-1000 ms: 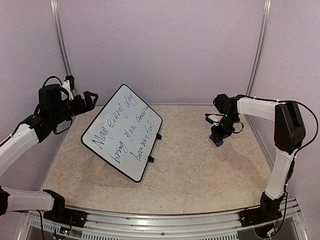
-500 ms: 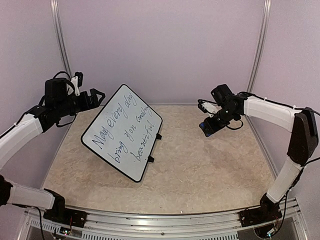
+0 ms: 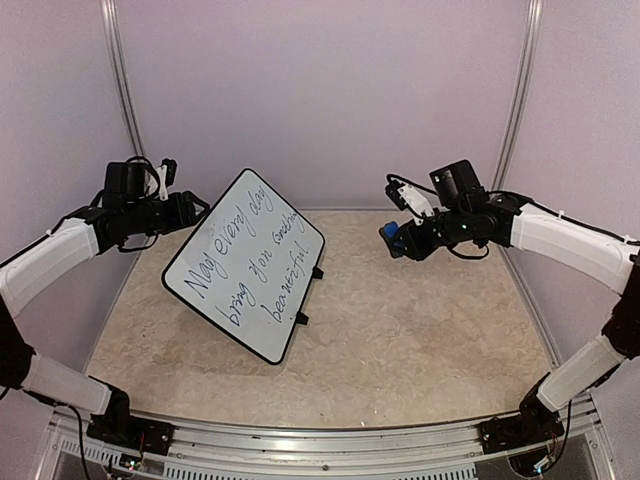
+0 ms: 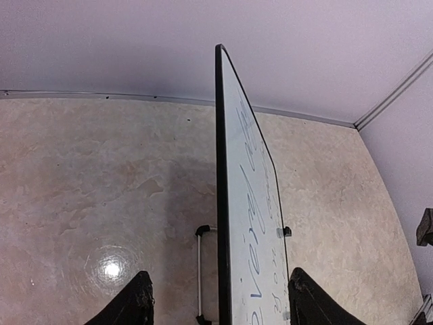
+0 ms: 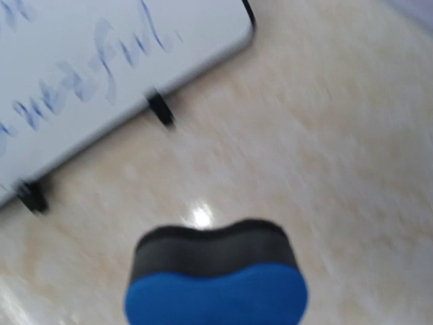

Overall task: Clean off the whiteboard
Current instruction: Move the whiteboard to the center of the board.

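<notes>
The whiteboard (image 3: 245,265) stands tilted on two black clip feet, with blue handwriting across it. My left gripper (image 3: 192,207) is open at the board's upper left edge. In the left wrist view the board's black rim (image 4: 220,203) runs edge-on between my two fingertips (image 4: 139,301), with a gap on both sides. My right gripper (image 3: 402,238) is shut on the blue eraser (image 3: 394,238) and holds it in the air to the right of the board. In the blurred right wrist view the eraser (image 5: 216,277), blue with a black felt layer, fills the bottom, and the board (image 5: 81,81) lies ahead.
The beige tabletop (image 3: 400,340) is closed in by lilac walls (image 3: 330,90) at the back and both sides. A wire stand (image 4: 199,271) props the board from behind.
My right gripper lifted the eraser off the table and carried it up and left toward the board. My left gripper moved right to the board's upper left edge.
</notes>
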You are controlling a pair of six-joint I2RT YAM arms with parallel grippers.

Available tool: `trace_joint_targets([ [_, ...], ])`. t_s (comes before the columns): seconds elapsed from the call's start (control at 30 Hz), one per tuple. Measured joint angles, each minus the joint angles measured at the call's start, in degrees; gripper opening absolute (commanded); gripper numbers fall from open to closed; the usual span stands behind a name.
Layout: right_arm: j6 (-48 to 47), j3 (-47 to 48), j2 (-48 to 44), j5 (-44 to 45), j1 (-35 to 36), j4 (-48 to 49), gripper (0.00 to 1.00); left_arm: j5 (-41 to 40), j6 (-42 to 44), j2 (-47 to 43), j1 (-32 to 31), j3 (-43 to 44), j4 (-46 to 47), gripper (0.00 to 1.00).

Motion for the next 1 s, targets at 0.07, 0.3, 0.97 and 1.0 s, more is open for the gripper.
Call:
trace_joint_targets([
  [0.07,-0.2,0.0,-0.3,-0.7,0.8,2.1,0.26,1.6,0.0,0.6,0.1,0.0,0.0,0.57],
  [0.3,-1.3,4.4,3.9,-0.9,3.7,5.1,0.26,4.5,-0.3,1.4,0.1,0.0,0.0,0.38],
  [0.97,-3.0,11.4,9.9,-1.0,8.3,7.0,0.27,8.1,-1.8,4.2,0.3,-0.2,0.6,0.0],
  [1.0,-3.0,11.4,9.9,-1.0,8.3,7.0,0.27,8.7,-2.4,4.2,0.3,-0.2,0.9,0.0],
])
